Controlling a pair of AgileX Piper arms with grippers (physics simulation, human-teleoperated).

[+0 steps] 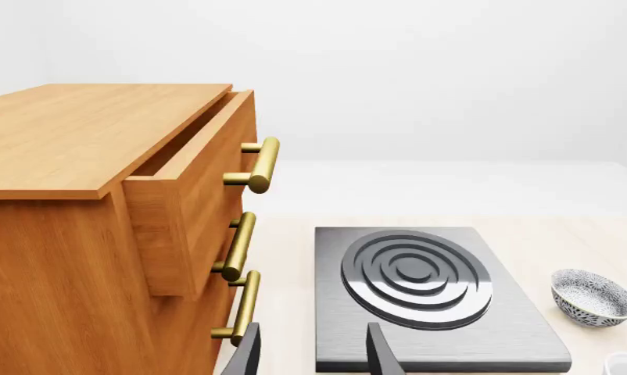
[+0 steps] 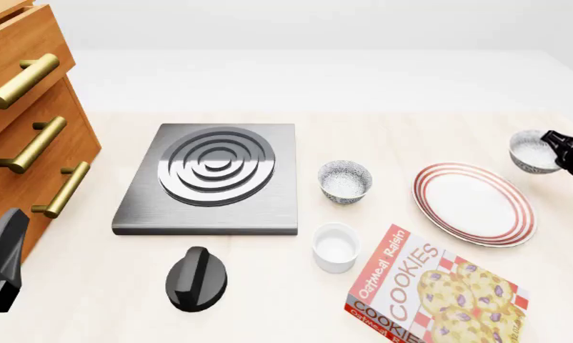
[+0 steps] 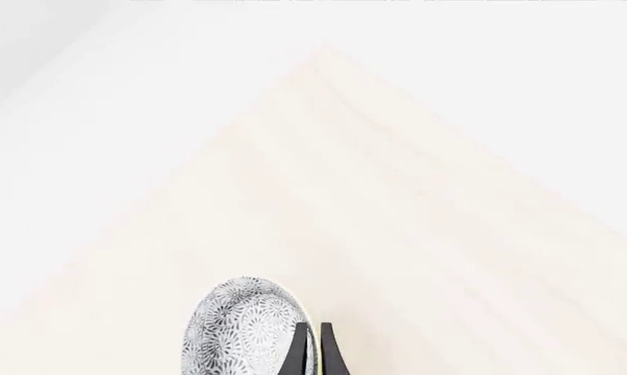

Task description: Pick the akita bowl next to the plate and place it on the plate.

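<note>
Two bowls on the desk, one in the right fingers

Two look-alike speckled bowls show in the front view. One bowl (image 2: 532,151) sits at the far right, just right of the plate's (image 2: 474,204) far edge, and the right gripper (image 2: 557,148) is at its rim. In the right wrist view the fingers (image 3: 300,350) stand nearly together, pinching the rim of that bowl (image 3: 241,328); whether it touches the desk (image 2: 382,136) there I cannot tell. The plate lies bare, right of centre.

A second bowl (image 2: 345,180) stands left of the plate, between it and the stove plate (image 2: 210,179). A white cup (image 2: 335,247) sits near of this bowl, with a cookie box (image 2: 434,289) to its right at the near edge. A black knob (image 2: 197,278) lies near of the stove.

A drawer chest (image 2: 29,114) fills the far left, its top drawer pulled out a little. The left gripper (image 1: 311,355) hangs near that chest, fingers (image 1: 381,351) spread apart and holding nothing.
</note>
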